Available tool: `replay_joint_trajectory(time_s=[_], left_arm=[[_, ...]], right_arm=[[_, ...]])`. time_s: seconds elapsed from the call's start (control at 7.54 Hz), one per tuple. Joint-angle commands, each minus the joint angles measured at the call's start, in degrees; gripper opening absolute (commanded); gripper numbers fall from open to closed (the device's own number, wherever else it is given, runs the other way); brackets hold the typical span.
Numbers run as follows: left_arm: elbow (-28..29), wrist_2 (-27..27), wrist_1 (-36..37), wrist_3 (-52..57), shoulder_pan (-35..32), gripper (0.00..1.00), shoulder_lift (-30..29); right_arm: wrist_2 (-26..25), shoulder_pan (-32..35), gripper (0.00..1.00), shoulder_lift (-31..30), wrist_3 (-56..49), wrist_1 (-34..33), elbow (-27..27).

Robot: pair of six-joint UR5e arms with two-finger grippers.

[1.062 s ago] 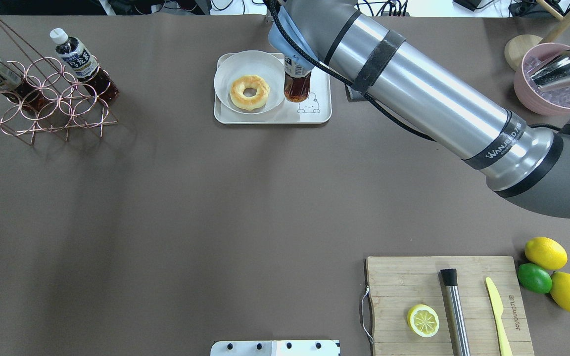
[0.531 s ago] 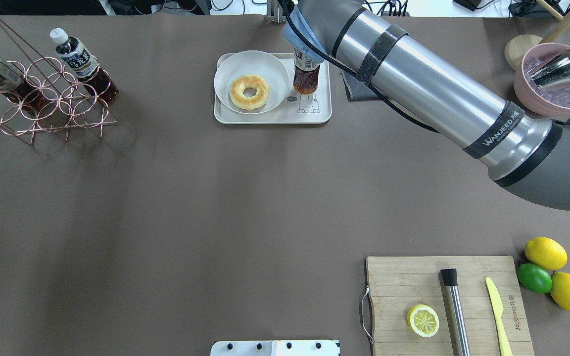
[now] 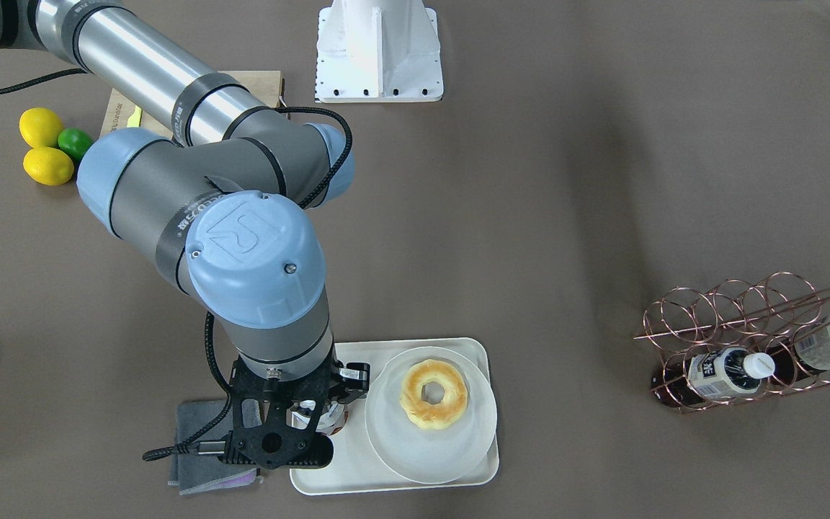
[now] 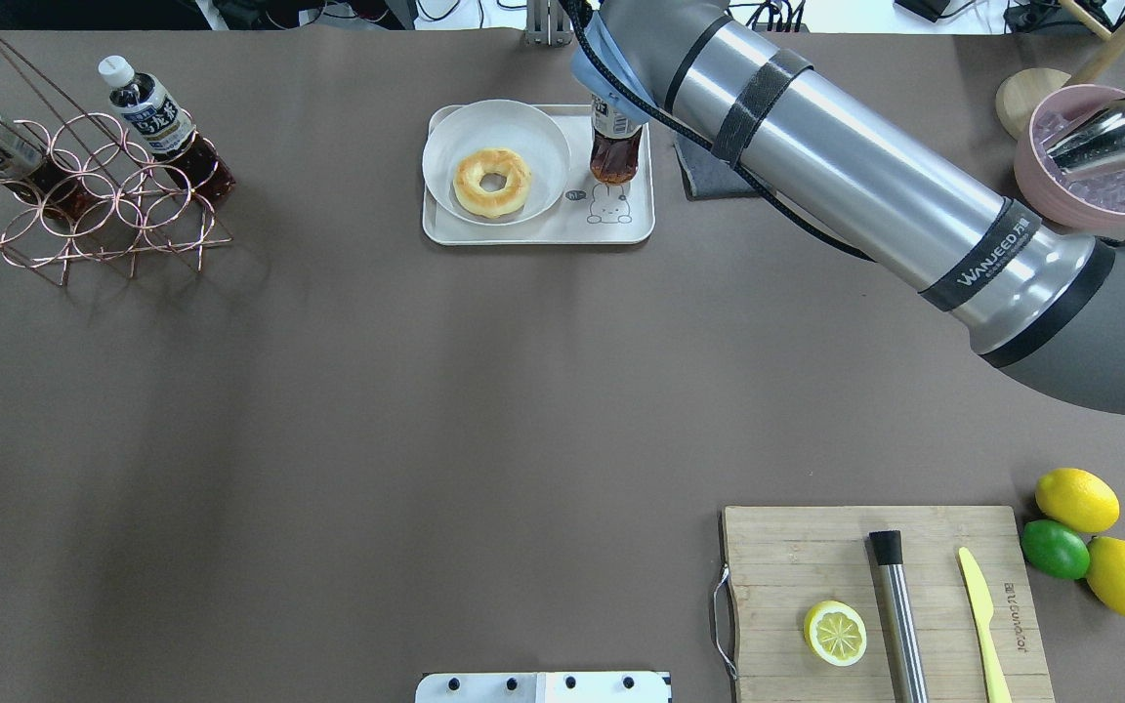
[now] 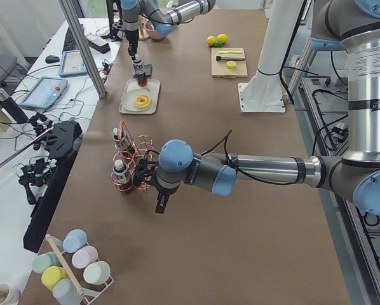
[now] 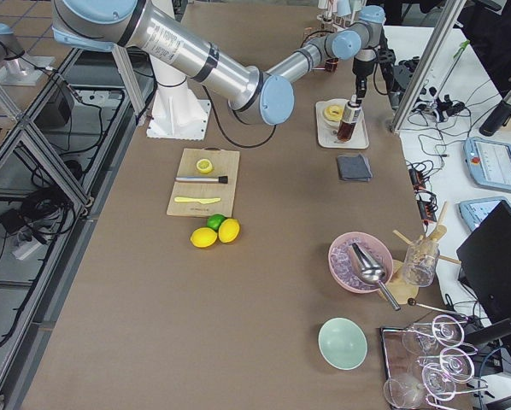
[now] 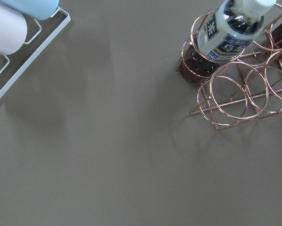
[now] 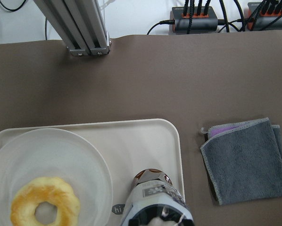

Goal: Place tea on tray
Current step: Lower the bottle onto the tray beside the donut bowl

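Note:
The tea (image 4: 613, 158) is a small bottle of dark reddish-brown drink, upright over the right part of the cream tray (image 4: 533, 234), just behind the bear drawing (image 4: 607, 205). My right gripper (image 3: 308, 418) is shut on the bottle's top, and the arm hides it in the overhead view. The right wrist view shows the tea (image 8: 156, 200) from above, over the tray (image 8: 145, 136). I cannot tell whether its base touches the tray. My left gripper (image 5: 161, 202) shows only in the exterior left view, by the wire rack, and I cannot tell whether it is open.
A white plate (image 4: 523, 127) with a doughnut (image 4: 492, 181) fills the tray's left part. A grey cloth (image 4: 709, 181) lies right of the tray. A copper wire rack (image 4: 94, 195) holds two bottles. A cutting board (image 4: 816, 547), lemons and a pink bowl (image 4: 1036, 186) are at the right.
My right gripper has carried the tea to the right and farther back over the tray, away from the plate. The bear drawing is now uncovered.

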Motion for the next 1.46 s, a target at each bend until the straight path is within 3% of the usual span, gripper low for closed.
replay_joint_trajectory(time_s=[0.0,0.4,0.53,0.66,1.06,1.33], left_arm=[[-0.3,0.1,-0.1,0.0,-0.1,0.98,0.1],[-0.2,0.1,-0.1,0.0,-0.2,0.98,0.1],[-0.2,0.1,-0.1,0.0,-0.2,0.98,0.1],[-0.2,0.1,-0.1,0.0,-0.3,0.98,0.1],[-0.3,0.0,-0.1,0.0,-0.3,0.98,-0.1],[-0.3,0.0,0.0,0.0,-0.4,0.98,-0.1]], right_arm=[[-0.1,0.0,0.0,-0.8,-0.5,0.3,0.4],[-0.1,-0.4,0.0,-3.0,0.0,4.5,0.8],[0.0,-0.4,0.11,-3.0,0.4,4.4,1.3],[0.0,-0.6,0.99,-3.3,0.0,4.4,2.4],[0.6,-0.3,1.0,-3.4,-0.3,1.6,5.2],[2.4,0.3,1.0,-5.0,-0.4,-4.9,11.8]])
